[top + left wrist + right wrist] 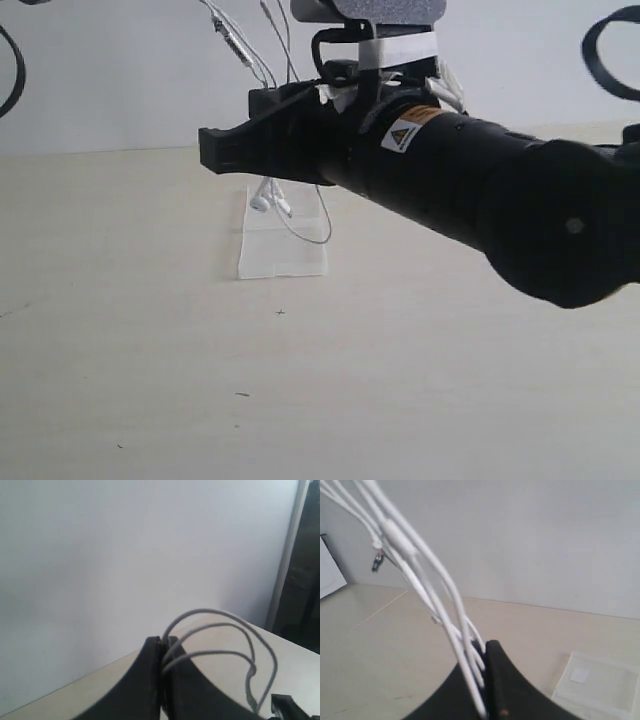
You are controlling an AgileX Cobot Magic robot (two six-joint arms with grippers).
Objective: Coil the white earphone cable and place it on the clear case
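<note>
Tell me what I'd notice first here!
A big black robot arm stretches across the exterior view from the right. Its right hand pinches the white earphone cable, and the earbuds dangle near the clear case on the table.

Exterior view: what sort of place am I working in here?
Likely a robot lab test bench: a bare pale tabletop, a plain white wall behind, and the clear case and white earphone cable as props.
</note>
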